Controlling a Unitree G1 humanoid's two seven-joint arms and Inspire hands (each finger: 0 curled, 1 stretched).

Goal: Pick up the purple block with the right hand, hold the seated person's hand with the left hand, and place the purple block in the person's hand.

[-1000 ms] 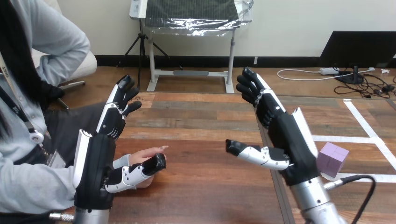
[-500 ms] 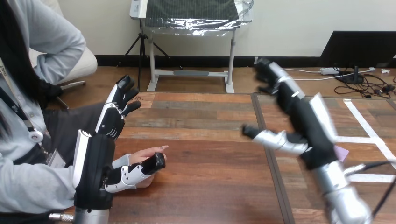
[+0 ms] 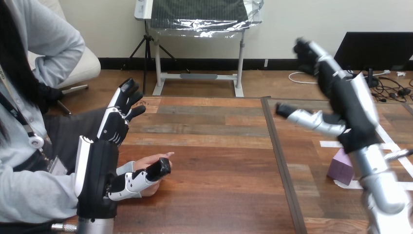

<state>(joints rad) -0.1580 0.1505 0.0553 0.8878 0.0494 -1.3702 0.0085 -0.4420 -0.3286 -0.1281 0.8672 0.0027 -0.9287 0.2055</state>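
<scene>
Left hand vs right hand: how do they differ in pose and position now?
The left hand is raised at the view's left; the right hand is raised at its right. The left hand's thumb partly hides the person's hand; the right hand is above the purple block, apart from it. Both are open, holding nothing.

Bright, even indoor light falls from above on the wooden table [image 3: 209,161]. A soft shadow lies under the left hand [image 3: 97,168] near the table's left edge. The purple block [image 3: 340,169] near the right edge shows a shaded side.
</scene>
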